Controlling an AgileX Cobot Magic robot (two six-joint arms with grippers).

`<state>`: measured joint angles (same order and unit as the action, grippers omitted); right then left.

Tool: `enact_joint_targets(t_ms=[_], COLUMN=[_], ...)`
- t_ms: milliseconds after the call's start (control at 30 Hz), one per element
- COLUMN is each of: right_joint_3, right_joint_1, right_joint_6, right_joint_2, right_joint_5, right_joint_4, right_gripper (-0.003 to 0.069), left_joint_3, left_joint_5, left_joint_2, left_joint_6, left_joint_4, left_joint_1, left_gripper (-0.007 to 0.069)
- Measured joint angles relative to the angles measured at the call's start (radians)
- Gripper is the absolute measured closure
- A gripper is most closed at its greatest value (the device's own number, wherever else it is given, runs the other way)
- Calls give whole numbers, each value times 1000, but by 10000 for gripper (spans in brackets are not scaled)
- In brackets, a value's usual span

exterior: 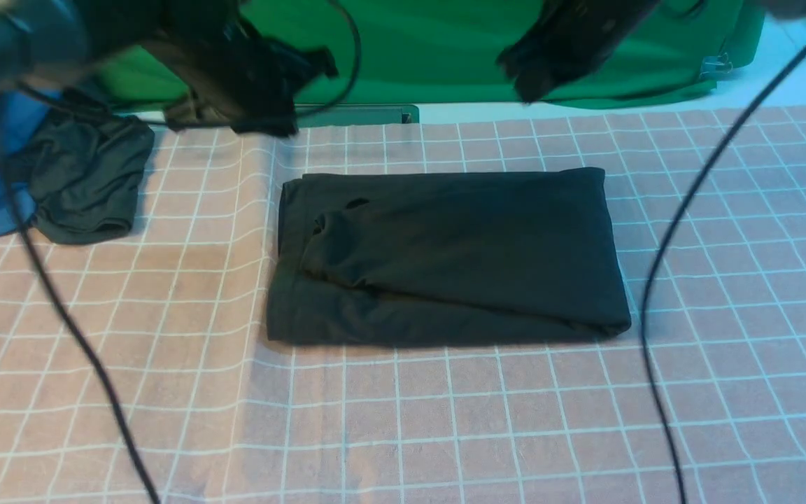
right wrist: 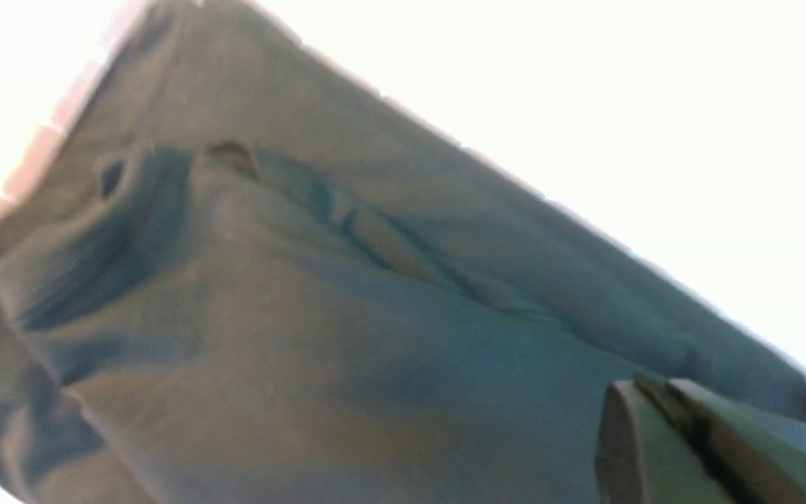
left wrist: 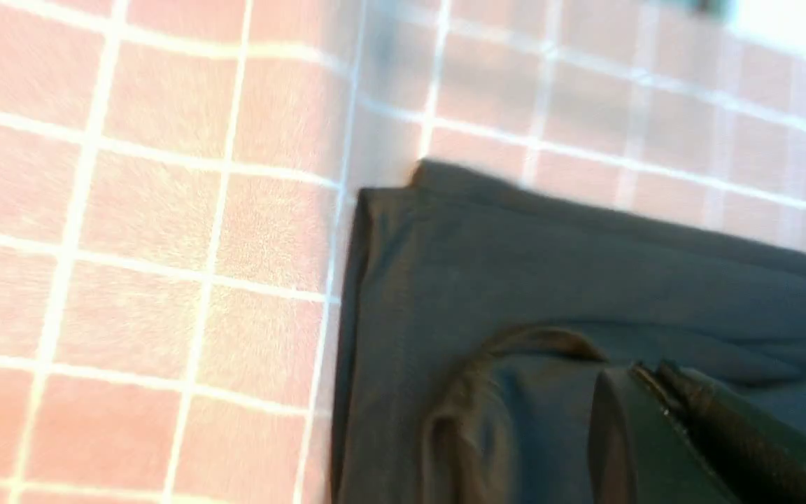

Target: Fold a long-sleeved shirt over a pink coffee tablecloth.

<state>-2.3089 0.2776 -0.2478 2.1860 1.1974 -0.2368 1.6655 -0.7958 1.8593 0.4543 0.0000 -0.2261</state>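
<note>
A: Front view: the shirt [exterior: 445, 255] lies folded on the pink tablecloth [exterior: 445, 420], below and between both raised end effectors.

B: Left end effector [left wrist: 662, 381] closed, empty, above its collar corner.

A: Right end effector [right wrist: 655, 402] pinched, empty. Soft, limp; I'd grip the layered edges.

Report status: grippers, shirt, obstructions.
Left gripper shut, empty, raised. Right gripper shut, empty, raised. Long-sleeved shirt folded into a rectangle, flat on pink tablecloth. Dark grey garment off to the left, apart from the shirt.
</note>
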Motion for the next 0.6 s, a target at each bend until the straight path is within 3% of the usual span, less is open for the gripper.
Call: enact_joint_targets(t_ms=[233,600], right_joint_3=[44,500], right_joint_1=[-42,-42], right_joint_6=[38,26], right_joint_2=[-234,-686], right_joint_5=[12,-40], right_joint_4=[11,78], right_gripper=[588,588], left_joint_3=[-237,-828], left_joint_5=[12,32], left_joint_2=[-393,-1052], left_joint_6=[-8,24], left_joint_4=[0,-14], left_joint_1=[0,0], left_gripper=[611,611])
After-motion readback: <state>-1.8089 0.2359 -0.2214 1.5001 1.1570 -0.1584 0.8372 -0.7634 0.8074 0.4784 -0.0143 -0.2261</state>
